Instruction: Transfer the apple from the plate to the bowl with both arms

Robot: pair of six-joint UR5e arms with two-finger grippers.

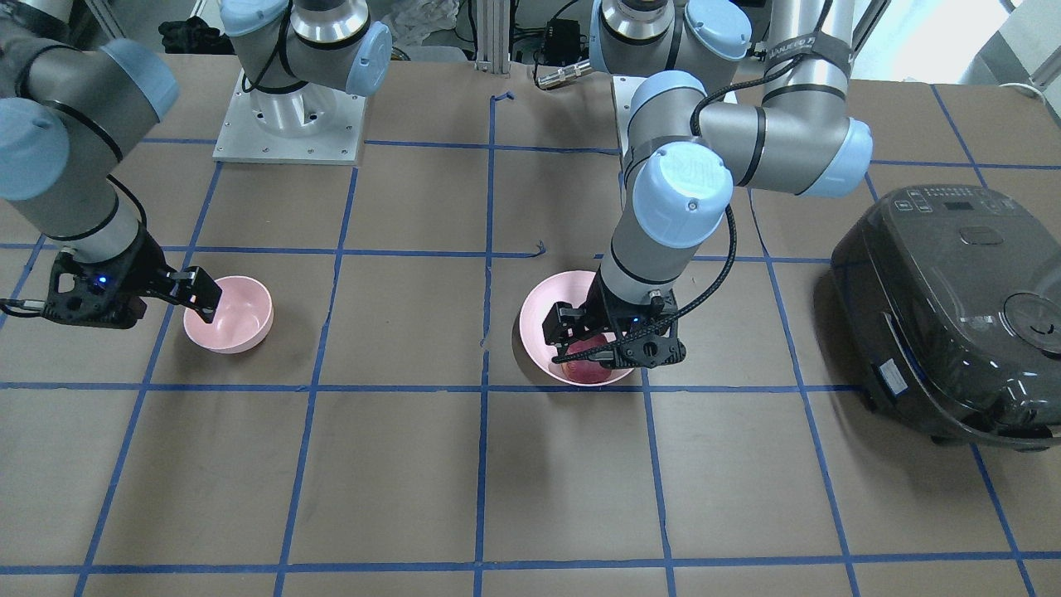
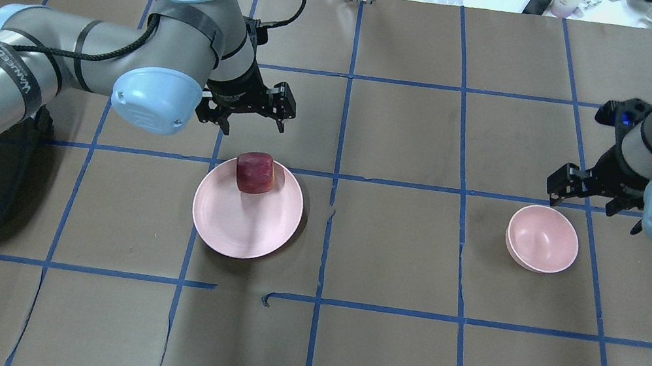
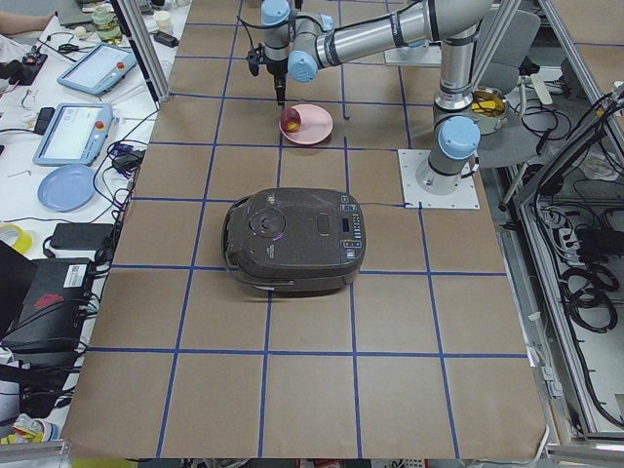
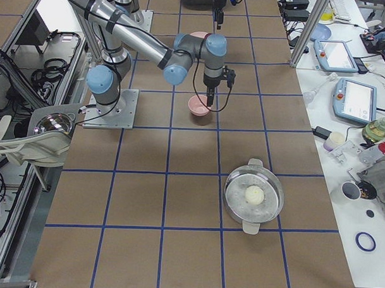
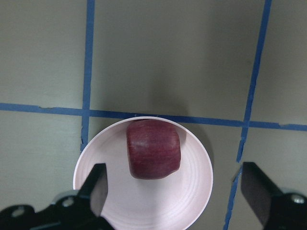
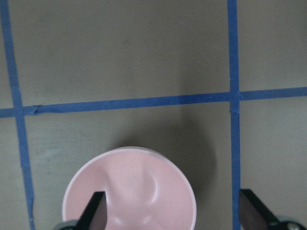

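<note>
The dark red apple (image 2: 255, 172) lies on the far rim side of the wide pink plate (image 2: 239, 228). It also shows in the left wrist view (image 5: 153, 148), lying on the plate (image 5: 144, 206). My left gripper (image 2: 250, 124) is open and empty. It hovers above the apple, with its fingers (image 5: 98, 187) wide on either side. The small pink bowl (image 2: 542, 239) stands empty at the right. My right gripper (image 2: 594, 205) is open and empty above the bowl's far edge. The bowl (image 6: 129, 191) sits low in the right wrist view.
A black rice cooker (image 1: 953, 307) stands beside the left arm's side of the table and also shows in the exterior left view (image 3: 292, 239). A lidded silver pot (image 4: 254, 195) stands toward the table's right end. Blue tape lines grid the brown table.
</note>
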